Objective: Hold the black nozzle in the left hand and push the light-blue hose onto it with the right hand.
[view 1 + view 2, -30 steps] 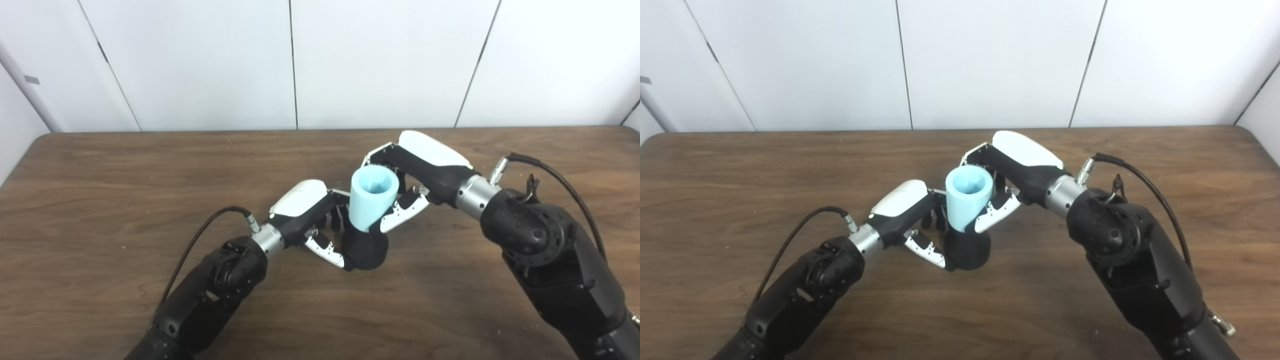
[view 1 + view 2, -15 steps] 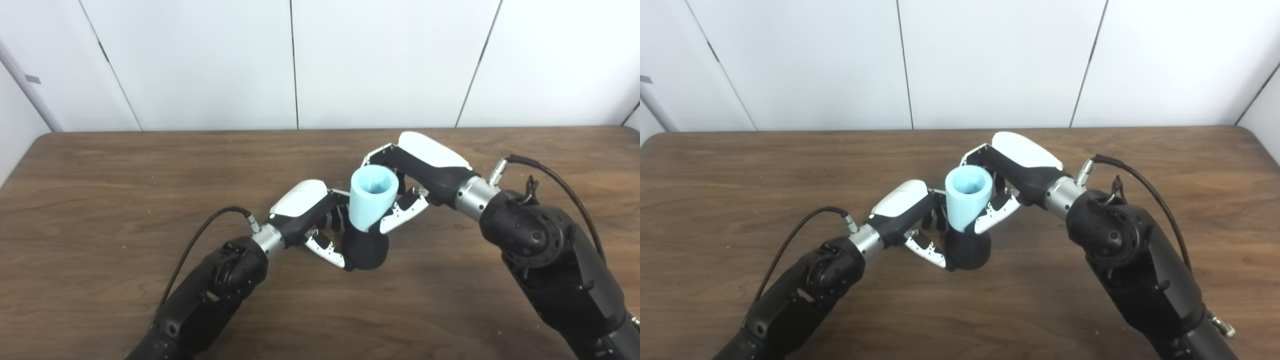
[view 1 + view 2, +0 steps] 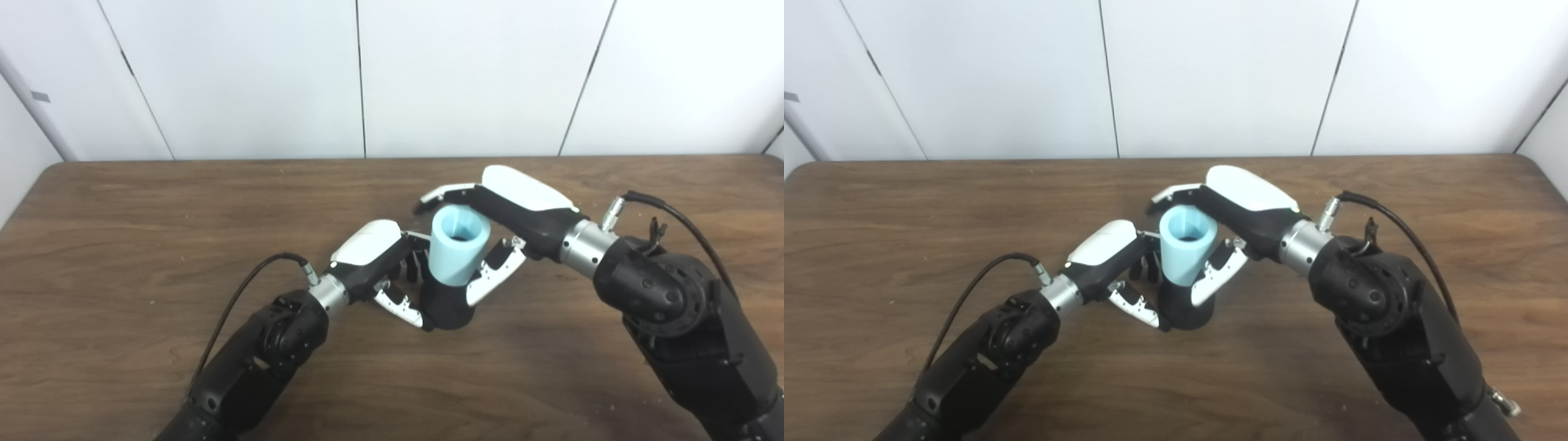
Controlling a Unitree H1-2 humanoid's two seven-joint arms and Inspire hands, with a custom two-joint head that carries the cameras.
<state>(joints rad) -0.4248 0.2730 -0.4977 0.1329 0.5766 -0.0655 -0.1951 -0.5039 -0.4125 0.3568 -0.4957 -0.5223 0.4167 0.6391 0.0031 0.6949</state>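
The black nozzle (image 3: 446, 310) stands upright on the wooden table (image 3: 122, 245) near its middle. The light-blue hose (image 3: 457, 253), a short wide tube with its mouth facing up, sits on top of the nozzle. My left hand (image 3: 381, 257) is shut on the nozzle from the left, thumb curled round its front. Coming in from the right, my right hand (image 3: 511, 208) is open: its fingers (image 3: 436, 195) reach out straight behind the hose's rim, and its thumb (image 3: 490, 282) lies beside the hose's lower right. The joint between hose and nozzle is partly hidden by the hands.
Bare brown tabletop stretches to both sides and toward the front edge. White wall panels (image 3: 471, 73) stand right behind the table's far edge. A black cable (image 3: 686, 220) loops off my right wrist, another off the left wrist (image 3: 245, 288).
My right hand's fingers have uncurled from the hose and now stretch out straight behind its rim. The hose has hardly moved on the nozzle. The left hand has not moved.
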